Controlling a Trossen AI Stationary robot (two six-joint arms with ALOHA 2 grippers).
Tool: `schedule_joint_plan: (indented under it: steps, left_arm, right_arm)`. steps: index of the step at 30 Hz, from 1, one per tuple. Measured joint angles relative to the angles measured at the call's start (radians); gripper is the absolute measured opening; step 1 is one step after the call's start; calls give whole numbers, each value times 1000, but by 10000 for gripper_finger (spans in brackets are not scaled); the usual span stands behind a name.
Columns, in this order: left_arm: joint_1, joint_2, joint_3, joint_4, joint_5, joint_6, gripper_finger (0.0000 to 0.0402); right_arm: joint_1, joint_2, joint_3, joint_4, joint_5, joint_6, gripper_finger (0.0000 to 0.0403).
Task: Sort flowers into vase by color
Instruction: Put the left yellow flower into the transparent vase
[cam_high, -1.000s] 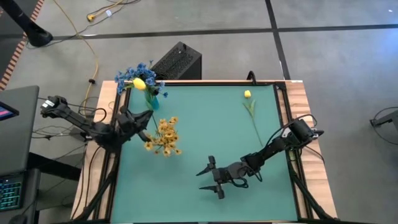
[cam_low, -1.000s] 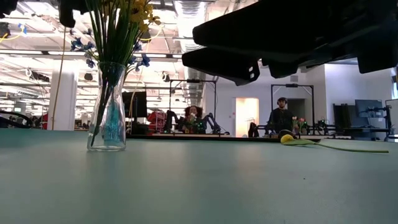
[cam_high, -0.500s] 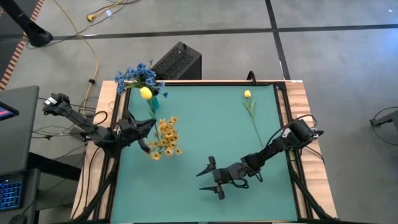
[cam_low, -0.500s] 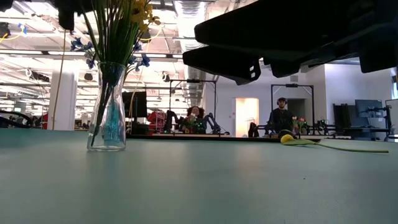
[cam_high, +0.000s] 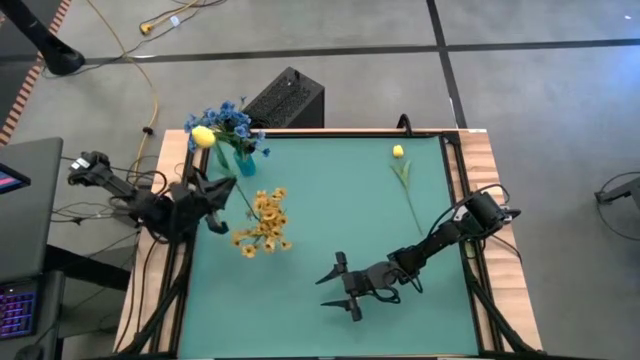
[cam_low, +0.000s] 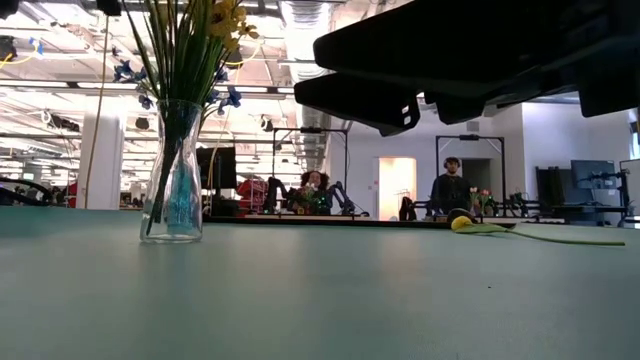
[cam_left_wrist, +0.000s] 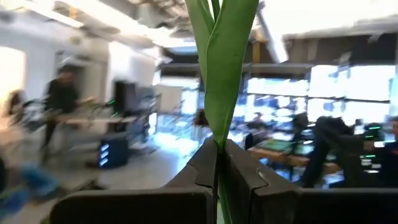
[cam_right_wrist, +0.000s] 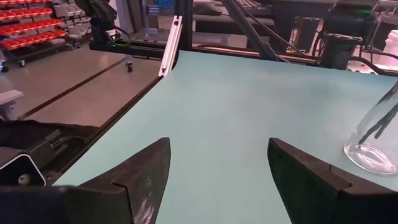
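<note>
A clear glass vase (cam_high: 243, 161) (cam_low: 172, 190) stands at the far left of the green table (cam_high: 330, 200). It holds blue sprays (cam_high: 225, 118) and a yellow spray (cam_high: 262, 222) that leans toward the near side. My left gripper (cam_high: 227, 184) (cam_left_wrist: 217, 155) is beside the vase on its left and is shut on a yellow bud stem; its bud (cam_high: 203, 136) sits left of the blue blossoms. Another yellow bud stem (cam_high: 405, 185) (cam_low: 520, 232) lies flat at the far right. My right gripper (cam_high: 338, 290) (cam_right_wrist: 217, 162) hovers open over the near middle. My left gripper pinches the bud stem's lower stalk and leaf (cam_left_wrist: 219, 134) between its two shut fingers (cam_left_wrist: 249, 177). The green leaf (cam_left_wrist: 224, 68) rises out from between the fingertips. The stem is lifted clear of the table and slants up and toward the far left edge, with the bud at its top.
A black box (cam_high: 285, 98) sits just past the table's far edge behind the vase. Wooden rails (cam_high: 480, 170) border the table. The middle of the table, between the vase and the lying stem, is bare green surface. People and benches show in the room beyond.
My left gripper has risen a little and turned, still shut on the stem. The yellow bud has swung from over the vase's mouth out to the left of the blue blossoms. My right arm has kept still.
</note>
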Motion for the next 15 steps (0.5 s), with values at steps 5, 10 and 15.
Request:
schedule_joint_plan:
  steps: [5,10,15]
  left_arm:
    - [-32,-9,-24,-40,166,-7,0]
    - [-41,-11,-200,234,313,-6,0]
    - [-41,-21,-344,441,269,43,0]
  right_arm:
    - [6,0,0,2,0,0,296]
    - [19,0,2,13,0,0,296]
    - [17,0,2,18,-1,0,296]
